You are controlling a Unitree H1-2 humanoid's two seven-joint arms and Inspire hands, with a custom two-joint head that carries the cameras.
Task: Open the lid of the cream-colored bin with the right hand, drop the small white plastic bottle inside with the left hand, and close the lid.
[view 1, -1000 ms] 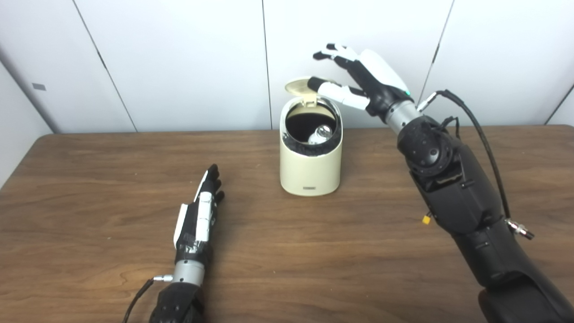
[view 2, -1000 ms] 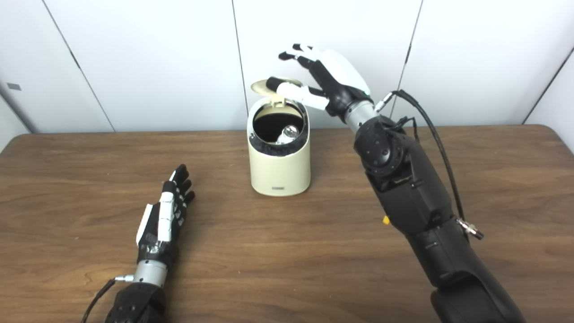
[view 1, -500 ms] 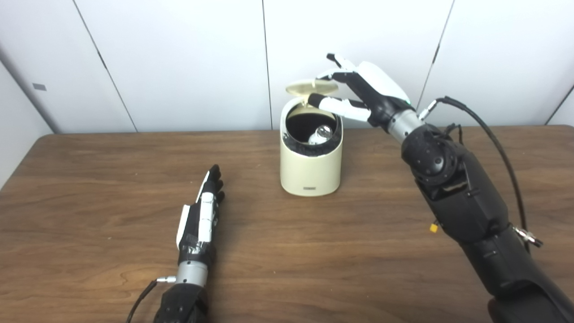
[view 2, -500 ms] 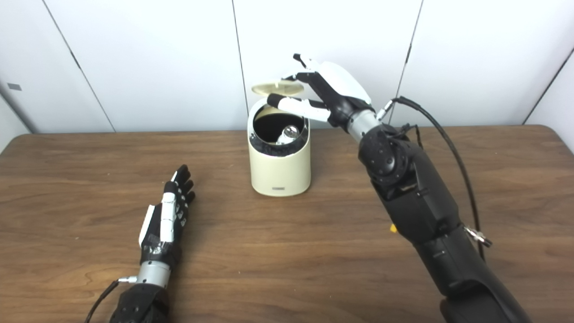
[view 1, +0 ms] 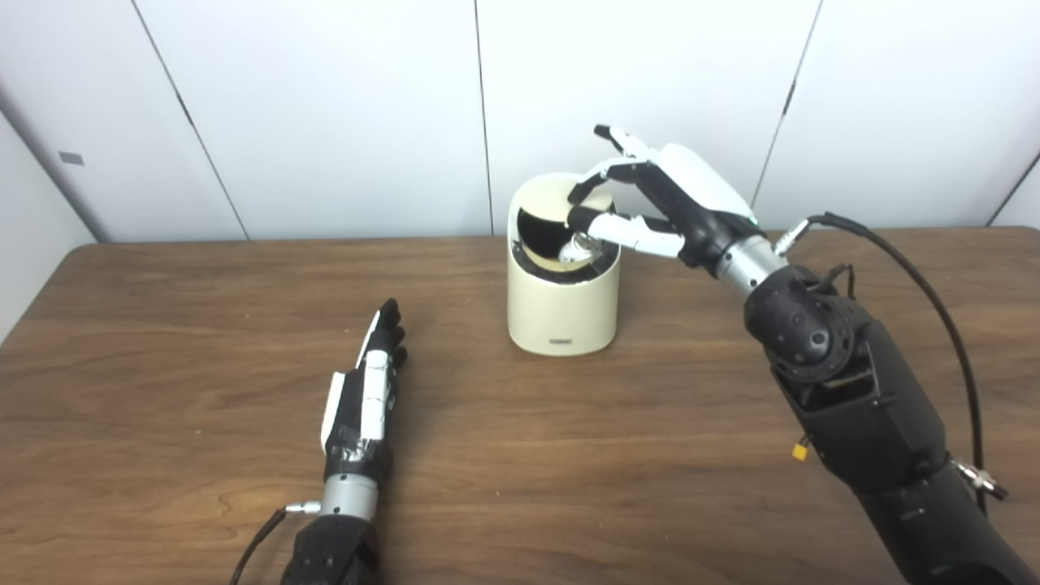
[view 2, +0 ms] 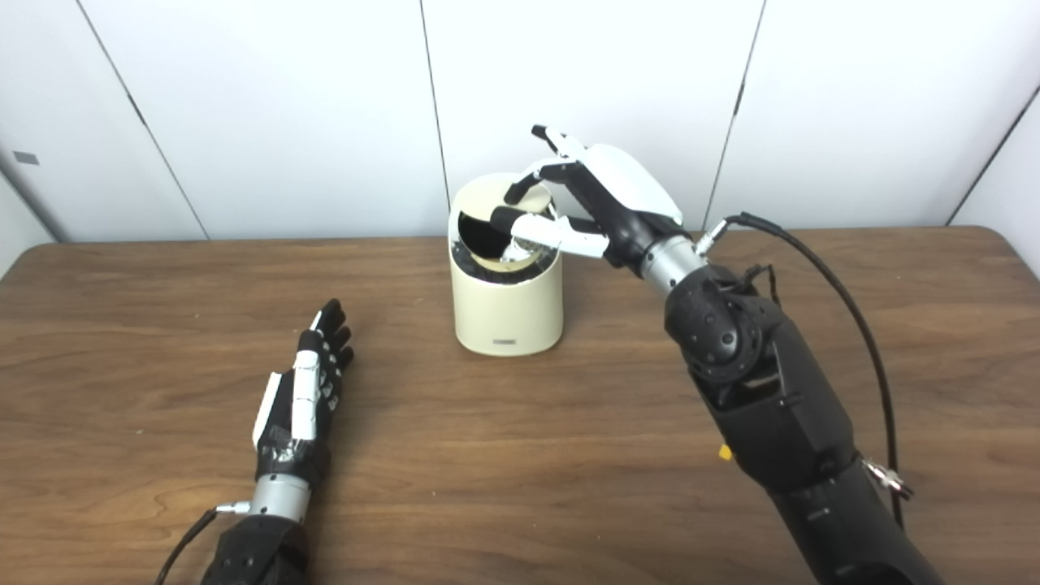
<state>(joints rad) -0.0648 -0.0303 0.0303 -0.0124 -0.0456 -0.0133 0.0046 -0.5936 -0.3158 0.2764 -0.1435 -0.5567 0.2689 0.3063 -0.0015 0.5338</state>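
The cream-colored bin (view 1: 561, 305) stands at the back middle of the wooden table (view 1: 569, 455). Its round lid (view 1: 556, 218) is tilted partway down over the dark opening. A bit of the small white plastic bottle (view 1: 575, 249) shows inside, under the lid's front edge. My right hand (view 1: 650, 199) hovers over the bin's right rim, its fingertips (view 1: 583, 189) resting on the lid and the thumb just above the bottle. It grasps nothing. My left hand (view 1: 366, 390) is held thumb side up over the table to the bin's front left, fingers straight, empty.
White wall panels (view 1: 325, 114) rise right behind the table's far edge. A black cable (view 1: 918, 268) loops from my right forearm above the table's right side.
My right hand has come down and forward, pushing the lid from upright to partway over the opening. The left hand has stayed where it was.
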